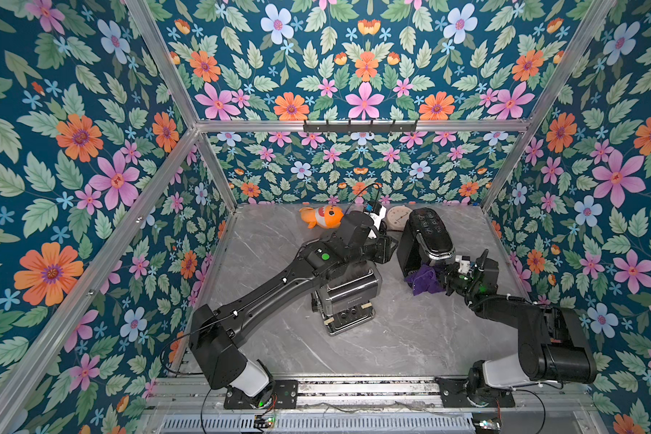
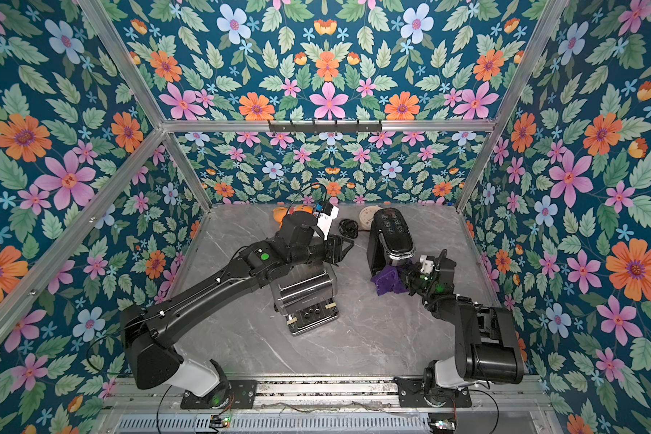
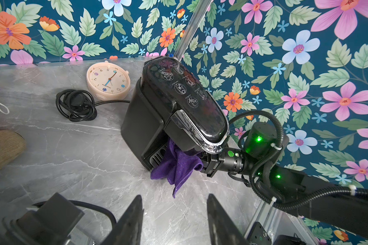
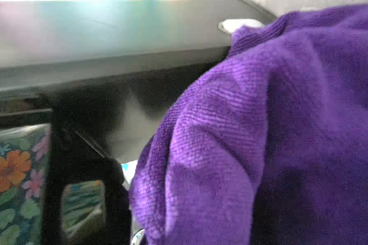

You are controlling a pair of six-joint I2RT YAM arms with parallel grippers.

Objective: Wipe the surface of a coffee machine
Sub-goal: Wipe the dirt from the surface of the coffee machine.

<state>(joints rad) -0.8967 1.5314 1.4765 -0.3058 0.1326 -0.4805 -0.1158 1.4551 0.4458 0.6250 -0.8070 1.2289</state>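
Observation:
The black coffee machine (image 1: 425,240) (image 2: 389,240) (image 3: 174,110) stands at the back right of the table, its glossy top printed with icons. A purple cloth (image 1: 424,281) (image 2: 388,281) (image 3: 176,164) is bunched under its front overhang, against the drip area. My right gripper (image 1: 446,279) (image 3: 206,164) is shut on the cloth, which covers the right half of the right wrist view (image 4: 263,137) and hides the jaws there. To the machine's left, clear of it, my left gripper (image 1: 389,248) (image 3: 174,197) hangs open and holds nothing.
A silver and black appliance (image 1: 348,300) stands under the left arm. A cream clock (image 3: 107,81), a coiled black cable (image 3: 75,105) and an orange fish toy (image 1: 322,217) lie along the back wall. The right wall is close behind the right arm.

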